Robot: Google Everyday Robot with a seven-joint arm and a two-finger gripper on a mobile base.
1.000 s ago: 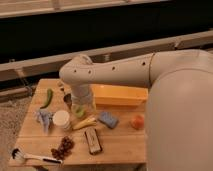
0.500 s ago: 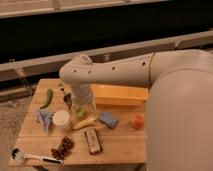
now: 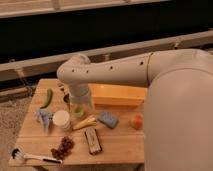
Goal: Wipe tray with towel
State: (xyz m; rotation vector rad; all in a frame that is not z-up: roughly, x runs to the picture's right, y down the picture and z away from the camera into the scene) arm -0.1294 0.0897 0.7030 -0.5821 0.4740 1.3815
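The yellow tray (image 3: 119,94) lies at the back of the wooden table (image 3: 115,150), to the right of the arm's wrist. A crumpled grey-blue towel (image 3: 43,118) lies at the table's left side. My gripper (image 3: 68,99) points down at the tray's left end, mostly hidden under the white wrist, and sits to the right of and behind the towel. The arm reaches in from the right and covers part of the tray's back edge.
A blue sponge-like block (image 3: 108,119), a banana (image 3: 84,123), a green fruit (image 3: 79,111) and a white cup (image 3: 61,119) lie in front of the tray. There are also a green pepper (image 3: 47,98), a peach (image 3: 136,121), grapes (image 3: 62,147), a dark bar (image 3: 92,141) and a brush (image 3: 30,156).
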